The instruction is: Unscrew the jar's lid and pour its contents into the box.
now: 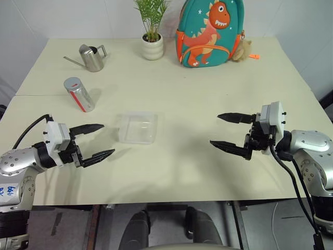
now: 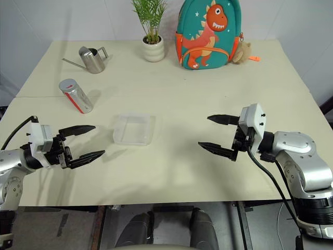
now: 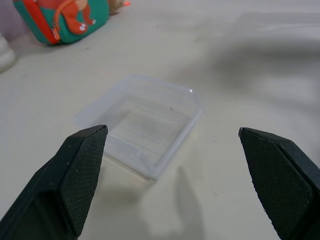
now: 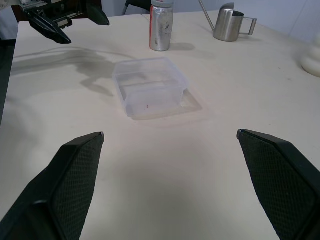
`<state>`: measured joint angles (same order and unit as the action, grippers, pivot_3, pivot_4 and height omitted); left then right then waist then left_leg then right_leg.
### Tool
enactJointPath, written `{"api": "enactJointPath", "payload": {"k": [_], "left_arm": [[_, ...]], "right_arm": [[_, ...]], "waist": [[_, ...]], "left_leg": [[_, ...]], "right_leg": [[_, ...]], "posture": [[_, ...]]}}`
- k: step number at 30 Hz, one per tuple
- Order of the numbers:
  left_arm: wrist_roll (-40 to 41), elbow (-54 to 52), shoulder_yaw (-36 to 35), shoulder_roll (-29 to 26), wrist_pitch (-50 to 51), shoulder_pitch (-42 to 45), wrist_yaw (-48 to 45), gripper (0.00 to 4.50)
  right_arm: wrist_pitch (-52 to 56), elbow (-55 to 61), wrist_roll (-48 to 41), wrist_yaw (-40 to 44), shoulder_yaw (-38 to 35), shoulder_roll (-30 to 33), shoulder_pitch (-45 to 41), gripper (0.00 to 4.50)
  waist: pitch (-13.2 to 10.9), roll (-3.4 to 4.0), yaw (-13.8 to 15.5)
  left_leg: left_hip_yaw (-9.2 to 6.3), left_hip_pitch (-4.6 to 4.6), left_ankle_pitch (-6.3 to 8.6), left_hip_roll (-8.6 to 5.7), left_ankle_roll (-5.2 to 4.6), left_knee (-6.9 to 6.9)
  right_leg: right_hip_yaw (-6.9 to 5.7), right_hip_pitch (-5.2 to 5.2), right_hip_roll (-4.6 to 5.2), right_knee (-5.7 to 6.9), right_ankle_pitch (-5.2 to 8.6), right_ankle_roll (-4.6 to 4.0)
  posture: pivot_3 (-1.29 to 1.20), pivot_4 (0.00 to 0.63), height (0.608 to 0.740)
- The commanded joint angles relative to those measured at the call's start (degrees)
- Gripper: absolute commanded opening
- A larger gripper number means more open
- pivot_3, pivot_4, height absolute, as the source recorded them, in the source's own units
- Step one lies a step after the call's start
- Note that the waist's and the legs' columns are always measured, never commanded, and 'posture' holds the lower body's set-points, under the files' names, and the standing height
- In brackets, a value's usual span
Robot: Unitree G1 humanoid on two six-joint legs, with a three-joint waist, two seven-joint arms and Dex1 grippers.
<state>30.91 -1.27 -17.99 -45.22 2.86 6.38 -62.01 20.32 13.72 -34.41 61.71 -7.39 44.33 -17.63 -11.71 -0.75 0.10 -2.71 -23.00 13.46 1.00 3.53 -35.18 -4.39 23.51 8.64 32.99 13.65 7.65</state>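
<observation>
- On the cream table (image 1: 208, 94), the jar (image 1: 79, 94) stood upright with its lid (image 1: 72, 83) in place, on my left side, between the steel watering can (image 1: 92, 57) behind it and my left gripper (image 1: 93, 141) in front.
- The box (image 1: 138, 127), clear and apparently empty, sat near the table's middle, well apart from the jar.
- I held both grippers above the table, jaws spread wide and holding nothing: the left near the box, the right gripper (image 1: 235, 132) well clear of it.
- I judged the jar light, rigid and smooth-sided, likely to slip under a weak pinch; one gripper should clamp its body low down while the other takes the lid's rim.
- I judged the thin plastic box light enough to slide if bumped.
- A potted plant (image 1: 152, 31) and dinosaur backpack (image 1: 210, 32) stood at the far edge.
</observation>
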Motion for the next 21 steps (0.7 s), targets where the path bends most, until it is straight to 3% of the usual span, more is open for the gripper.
{"api": "enactJointPath", "payload": {"k": [1,4,8,14,16,21], "left_arm": [[-0.44,-0.28,-2.18,0.2,-1.51,-0.06,0.84,4.48],[-1.45,-0.63,-2.93,0.84,-0.79,-1.47,4.09,4.48],[-4.98,0.16,-5.89,6.06,0.52,-0.46,18.52,4.48],[-16.0,-0.27,-8.06,22.32,3.69,5.46,52.92,4.48],[-16.98,1.08,-8.22,26.06,3.35,7.89,58.46,4.48],[-21.72,9.15,-5.63,27.37,0.5,14.57,64.52,4.48]], "right_arm": [[-0.74,0.87,-0.74,0.27,-0.3,-1.05,-1.6,4.5],[-1.55,-0.36,0.17,1.06,1.17,-2.19,-2.28,4.5],[-1.17,-0.58,0.37,1.28,2.87,-3.75,-4.58,4.5],[2.53,-1.21,1.05,-3.9,7.63,-11.09,-12.88,4.5],[3.47,-1.27,1.87,-5.49,9.23,-13.07,-14.82,4.5],[4.56,-3.13,4.19,-9.41,11.48,-16.82,-18.92,4.5]], "waist": [[0.0,0.0,-0.07],[0.0,0.0,-0.16],[0.0,-0.01,-0.08],[0.11,-0.21,0.01],[0.19,-0.39,0.17],[0.22,-0.44,0.81]], "left_leg": [[0.01,0.0,0.0,0.0,0.0,0.0],[0.05,0.04,0.0,0.02,0.0,0.0],[0.06,0.05,0.0,0.04,0.0,-0.02],[0.11,0.1,-0.04,0.03,0.01,-0.18],[0.1,0.07,-0.03,0.03,0.01,-0.32],[0.11,-0.04,0.0,0.01,0.02,-0.55]], "right_leg": [[0.01,0.0,0.0,0.0,0.0,0.0],[0.02,0.01,-0.01,0.0,-0.03,-0.03],[0.04,0.01,-0.03,0.03,-0.04,-0.02],[0.24,-0.03,-0.09,0.22,-0.38,0.11],[0.27,-0.02,-0.11,0.45,-0.4,0.12],[0.29,-0.01,-0.12,0.44,-0.47,0.14]], "posture": [[0.0,0.15,0.74],[0.0,0.15,0.74],[0.0,0.15,0.74],[0.0,0.15,0.74],[0.0,0.15,0.74],[0.0,0.15,0.74]]}}
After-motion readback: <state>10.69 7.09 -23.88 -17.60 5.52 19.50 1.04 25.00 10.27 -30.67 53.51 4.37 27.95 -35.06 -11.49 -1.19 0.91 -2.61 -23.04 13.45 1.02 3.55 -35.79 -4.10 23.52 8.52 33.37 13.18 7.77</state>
